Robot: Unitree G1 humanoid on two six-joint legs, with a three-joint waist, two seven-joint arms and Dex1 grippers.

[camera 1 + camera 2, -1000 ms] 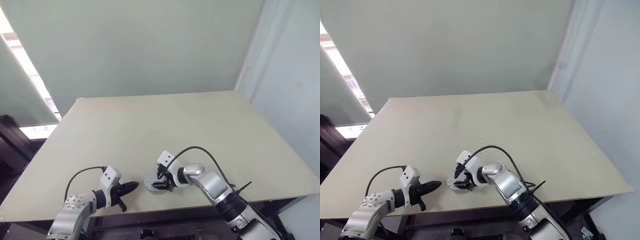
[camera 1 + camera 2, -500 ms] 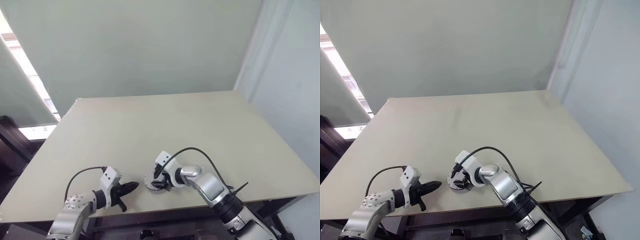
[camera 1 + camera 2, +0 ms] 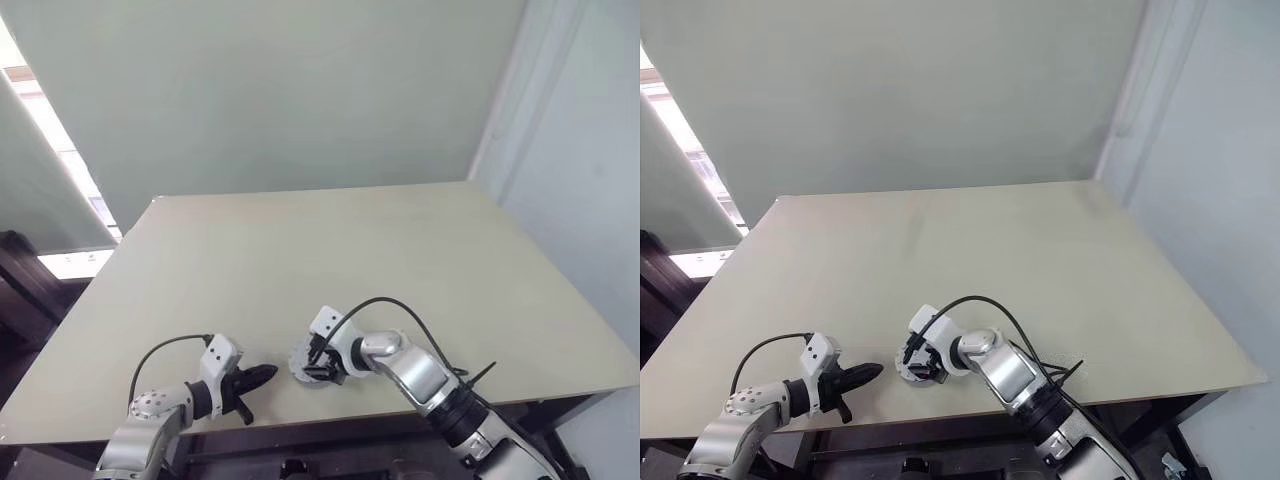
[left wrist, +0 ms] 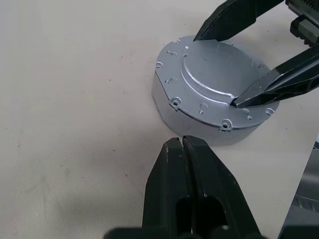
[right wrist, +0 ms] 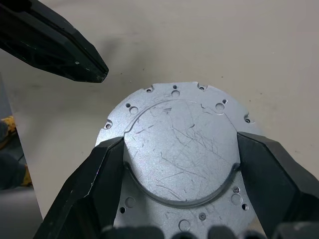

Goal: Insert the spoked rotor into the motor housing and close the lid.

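A round silver motor housing sits on the table near the front edge, with the grey lid lying flat on top of it. My right gripper reaches over it from the right, its two black fingers pressed against opposite sides of the lid's raised round centre. Just to the left of the housing, my left gripper rests shut and empty, its tip a short gap from the housing wall. Both grippers also show in the left eye view, left gripper and right gripper. The spoked rotor is hidden.
The beige table stretches bare behind the housing. Its front edge runs close below both grippers. A black cable arcs over my right wrist. A pale wall stands behind the table.
My right wrist has turned slightly over the lid, with its fingers staying on it. The left gripper and the housing have not moved.
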